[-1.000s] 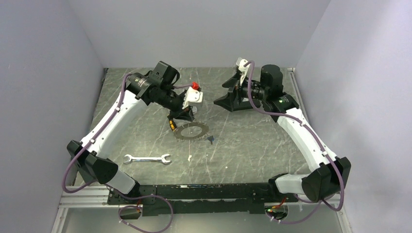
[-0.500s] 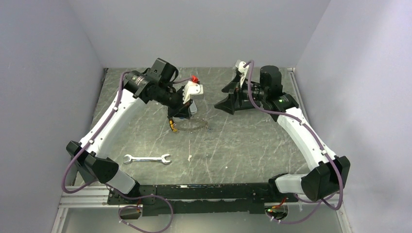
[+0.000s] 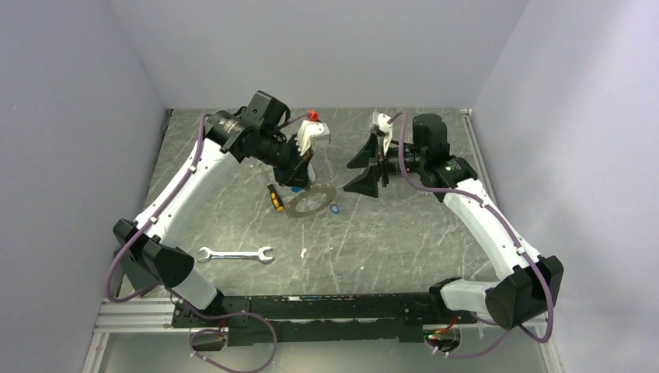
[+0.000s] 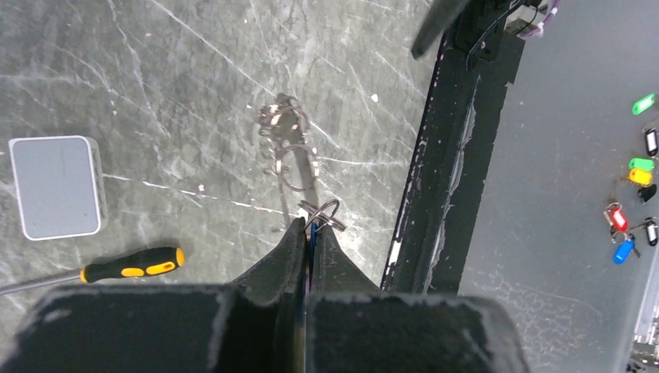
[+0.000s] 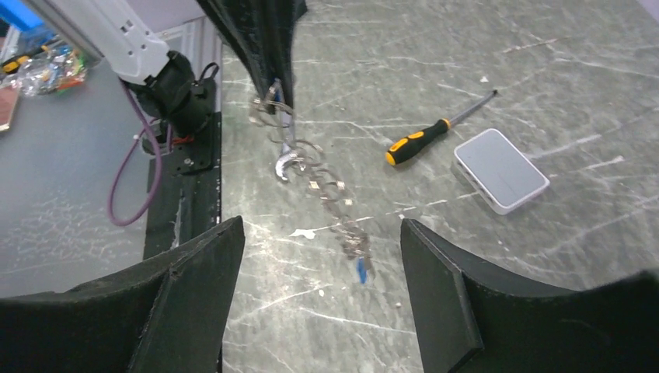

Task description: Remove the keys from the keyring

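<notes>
My left gripper (image 3: 298, 177) is shut on a blue key head (image 4: 312, 233) that sits on a small split ring (image 4: 323, 213). The large grey keyring (image 3: 311, 200) hangs from it, tilted, well above the table. In the left wrist view the keyring (image 4: 289, 148) shows edge-on below the jaws. In the right wrist view it (image 5: 311, 167) dangles from the left fingers (image 5: 268, 47), with another blue key (image 5: 360, 269) at its low end. That key also shows in the top view (image 3: 334, 207). My right gripper (image 3: 365, 166) is open and empty, right of the ring, jaws wide (image 5: 320, 224).
A yellow-and-black screwdriver (image 3: 274, 197) lies just left of the ring, also in the wrist views (image 4: 132, 264) (image 5: 416, 141). A white box (image 5: 501, 169) lies beyond it. A silver wrench (image 3: 235, 254) lies near the front left. The black base rail (image 4: 443, 155) runs along the near edge.
The left gripper still holds the keyring off the table, and it hangs tilted. The right gripper has moved toward the front, closer to the ring.
</notes>
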Tool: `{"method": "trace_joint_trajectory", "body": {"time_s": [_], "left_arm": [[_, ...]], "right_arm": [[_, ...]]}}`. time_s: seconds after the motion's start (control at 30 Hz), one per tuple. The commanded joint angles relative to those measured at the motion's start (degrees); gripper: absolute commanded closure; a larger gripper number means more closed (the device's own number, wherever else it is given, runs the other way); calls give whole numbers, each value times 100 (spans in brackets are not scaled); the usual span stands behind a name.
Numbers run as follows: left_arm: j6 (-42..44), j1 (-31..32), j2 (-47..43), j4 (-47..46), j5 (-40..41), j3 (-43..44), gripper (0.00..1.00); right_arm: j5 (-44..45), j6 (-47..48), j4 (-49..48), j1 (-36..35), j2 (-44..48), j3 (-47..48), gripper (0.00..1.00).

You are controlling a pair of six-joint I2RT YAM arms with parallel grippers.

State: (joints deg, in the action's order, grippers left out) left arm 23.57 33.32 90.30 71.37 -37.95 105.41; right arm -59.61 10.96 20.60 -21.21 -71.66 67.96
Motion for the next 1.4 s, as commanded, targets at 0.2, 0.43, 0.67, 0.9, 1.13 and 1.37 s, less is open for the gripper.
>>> {"method": "trace_joint_trajectory", "body": {"time_s": [0.2,0.43,0.67,0.9,1.13,1.37], "left_arm": [[-448,15,-168,-473,-784,-298,100],[-785,-259,-21,-455,-1946,-466,100],[-1511,-631,-90,-894,-3265,-995,100],[-2061,-779,-144,-1326,-3688,-1313,100],[-2545,-803,-210,-1561,-3202,-1431,100],[-3019,-801,-241,-1707,-2093,-1379,100]], "right_arm": [[-176,105,-205,-439,-86,91,34],[-118,-95,-307,-542,-133,108,38],[10,264,115,-535,26,168,38],[-85,138,93,-532,49,205,40],[-23,-7,106,-542,37,305,45],[115,-133,102,-621,-23,367,51]]}}
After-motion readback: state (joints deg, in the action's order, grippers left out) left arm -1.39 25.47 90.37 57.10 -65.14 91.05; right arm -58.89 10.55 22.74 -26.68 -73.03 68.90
